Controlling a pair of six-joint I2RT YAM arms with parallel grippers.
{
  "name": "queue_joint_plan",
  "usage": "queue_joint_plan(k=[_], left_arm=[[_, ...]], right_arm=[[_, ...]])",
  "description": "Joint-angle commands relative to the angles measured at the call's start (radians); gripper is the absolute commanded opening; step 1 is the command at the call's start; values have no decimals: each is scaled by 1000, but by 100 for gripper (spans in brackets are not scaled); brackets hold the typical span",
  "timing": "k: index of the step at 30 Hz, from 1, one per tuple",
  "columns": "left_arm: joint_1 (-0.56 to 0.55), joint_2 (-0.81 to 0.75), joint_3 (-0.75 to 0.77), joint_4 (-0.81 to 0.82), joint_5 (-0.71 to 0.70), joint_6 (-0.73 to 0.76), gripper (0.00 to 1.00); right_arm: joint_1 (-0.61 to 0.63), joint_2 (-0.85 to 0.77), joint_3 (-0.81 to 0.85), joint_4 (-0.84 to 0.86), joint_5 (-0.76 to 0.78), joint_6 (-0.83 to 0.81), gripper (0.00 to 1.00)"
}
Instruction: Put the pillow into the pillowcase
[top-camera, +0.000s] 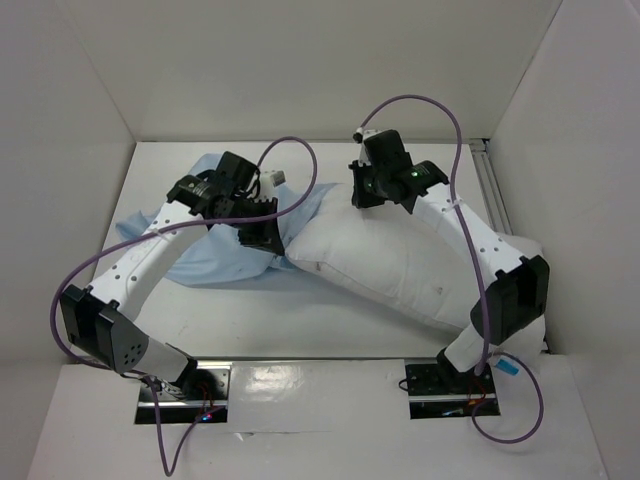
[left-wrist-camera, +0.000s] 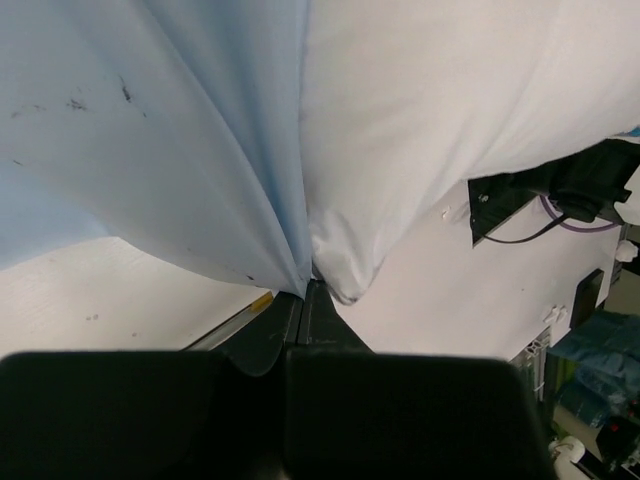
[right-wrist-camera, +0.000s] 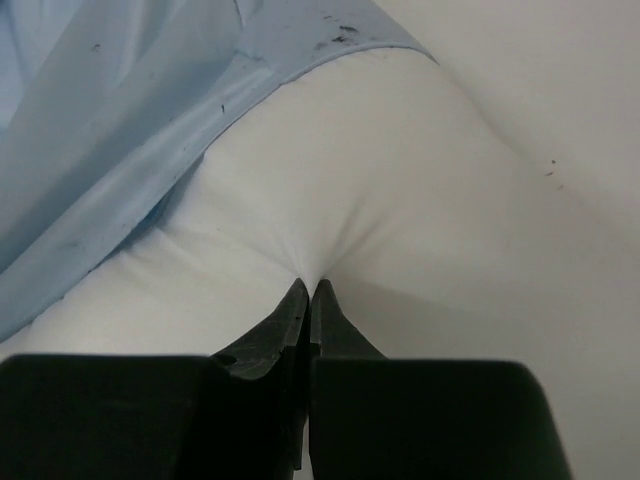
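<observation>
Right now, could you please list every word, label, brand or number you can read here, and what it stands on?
No text can be read in any view.
Small blue tag at a corner of the plump white pillow: too small to read.
Dark specks on the thin light blue pillowcase: marks, not letters.

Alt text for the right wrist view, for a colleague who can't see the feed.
The right gripper, its black fingers shut, pinches a fold of the plump white stuffed pillow just ahead of the camera. The thin wrinkly light blue fabric pillowcase overlaps the pillow's upper left edge, with small dark specks on it.
</observation>
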Motion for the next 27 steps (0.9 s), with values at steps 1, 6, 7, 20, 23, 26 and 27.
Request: queue_joint_plan(k=[1,6,7,20,23,26,27], left_arm=[[-6,-22,46,-66,22,43,0],[-6,-33,66,-77,43,52,0],[-6,-33,77,-77,43,52,0],[-6,9,186,-86,137,81,0],[-6,19,198,-86,137,81,0],[-6,29,198,-86,115,81,0],[-6,29,189,-86,102,81,0]], right_arm=[[-33,21,96,140,-21,42,0],[-91,72,96,140,-53,108,0],[-91,72,84,150,-53,120,0],[73,175,-30,172,73,151,0],[87,152,-41,172,90,151,0],[61,104,-41,152,117,151,0],[23,80,-29,152,117,151,0]])
